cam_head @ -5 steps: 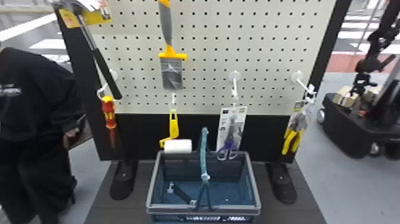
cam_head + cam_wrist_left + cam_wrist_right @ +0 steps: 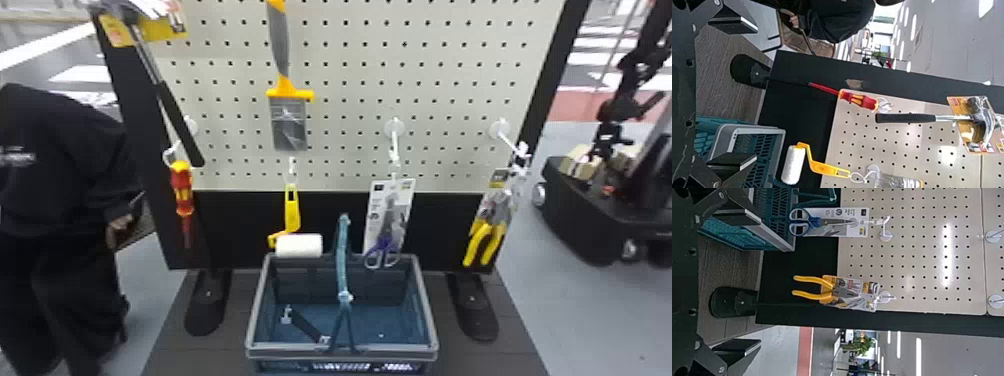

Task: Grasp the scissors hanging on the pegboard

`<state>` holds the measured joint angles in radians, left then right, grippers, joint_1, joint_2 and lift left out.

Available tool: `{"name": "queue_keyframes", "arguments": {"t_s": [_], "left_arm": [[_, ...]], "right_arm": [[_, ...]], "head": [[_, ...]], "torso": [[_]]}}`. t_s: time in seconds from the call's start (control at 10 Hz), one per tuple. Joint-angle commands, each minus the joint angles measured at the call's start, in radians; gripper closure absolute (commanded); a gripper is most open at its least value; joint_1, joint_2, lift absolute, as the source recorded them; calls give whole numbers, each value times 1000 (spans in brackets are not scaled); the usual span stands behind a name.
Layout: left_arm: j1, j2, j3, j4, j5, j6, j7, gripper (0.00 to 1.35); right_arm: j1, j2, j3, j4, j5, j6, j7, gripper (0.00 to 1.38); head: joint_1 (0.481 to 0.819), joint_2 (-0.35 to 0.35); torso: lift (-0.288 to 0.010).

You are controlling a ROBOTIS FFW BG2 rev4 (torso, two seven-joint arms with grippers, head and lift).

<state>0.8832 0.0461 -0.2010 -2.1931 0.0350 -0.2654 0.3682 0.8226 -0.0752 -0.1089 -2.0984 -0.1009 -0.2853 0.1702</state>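
Note:
The scissors [image 2: 385, 235] have blue handles and hang in a grey card pack from a white hook on the pegboard [image 2: 425, 75], right of centre, just above the basket's back rim. In the right wrist view the scissors [image 2: 820, 222] lie well ahead of my right gripper [image 2: 750, 284], which is open with nothing between its fingers. My left gripper [image 2: 746, 94] is open too, empty, facing the pegboard's left side.
A blue-grey basket [image 2: 425, 300] with an upright handle stands on the dark table below the board. Yellow pliers [image 2: 485, 235], a paint roller [image 2: 299, 245], a red screwdriver [image 2: 182, 190], a hammer [image 2: 165, 95] and a scraper [image 2: 287, 100] hang nearby. A person in black [image 2: 50, 200] stands at left.

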Motion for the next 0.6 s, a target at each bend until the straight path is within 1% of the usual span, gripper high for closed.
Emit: {"name": "queue_keyframes", "arguments": {"t_s": [0.0, 0.2, 0.4, 0.5], "left_arm": [[0, 0, 0, 0, 0, 2, 0, 157], [-2, 0, 0, 0, 0, 2, 0, 157], [-2, 0, -1, 0, 0, 3, 0, 157], [-2, 0, -1, 0, 2, 3, 0, 157]], "right_arm": [[-2, 0, 0, 1, -2, 0, 0, 196], [-23, 0, 0, 16, -5, 1, 14, 196], [-83, -2, 0, 31, 0, 32, 71, 194], [-133, -2, 0, 62, 0, 38, 109, 194]], "head": [[549, 0], [549, 0], [549, 0], [549, 0]], "torso": [[-100], [-100], [-100], [-100]]}}
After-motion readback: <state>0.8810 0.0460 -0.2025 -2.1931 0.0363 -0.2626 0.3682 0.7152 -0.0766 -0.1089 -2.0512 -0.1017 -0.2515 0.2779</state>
